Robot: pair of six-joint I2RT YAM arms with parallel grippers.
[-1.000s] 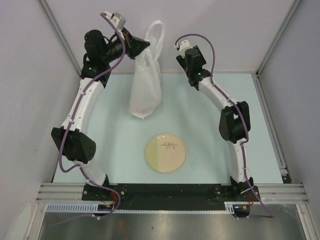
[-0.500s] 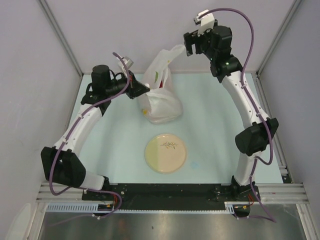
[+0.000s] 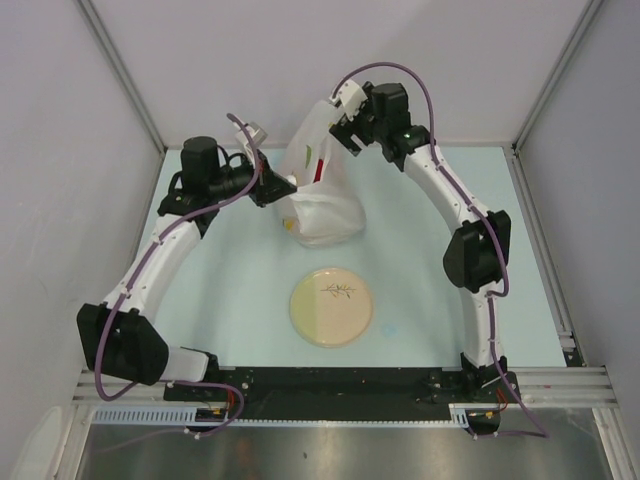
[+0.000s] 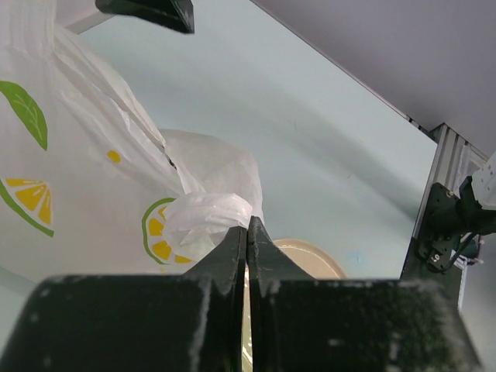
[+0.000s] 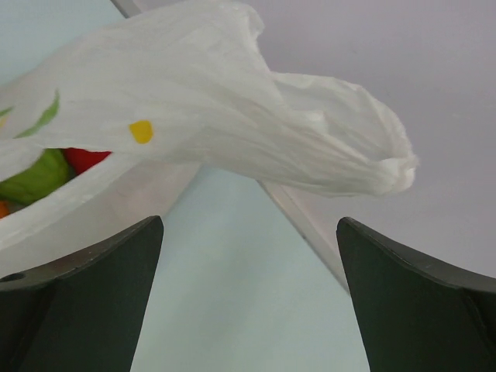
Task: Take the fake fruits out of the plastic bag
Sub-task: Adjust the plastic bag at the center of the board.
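Left claw (image 4: 246,229) pressed tight, pinching fold of plastic bag (image 4: 93,178). Right claw (image 5: 249,225) spread wide, loose handle (image 5: 333,147) just ahead, untouched. Fake fruits (image 5: 35,177) inside bag, left of right claw. Best: nip handle high, pull mouth open gently, don't tear.

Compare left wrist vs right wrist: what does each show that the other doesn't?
Left wrist only: the left hand shut on a bunched fold of the bag, with the plate on the table behind it. Right wrist only: the right hand open with nothing between its fingers, and a green fruit and a red fruit inside the bag. Both: the white printed bag and the pale table.
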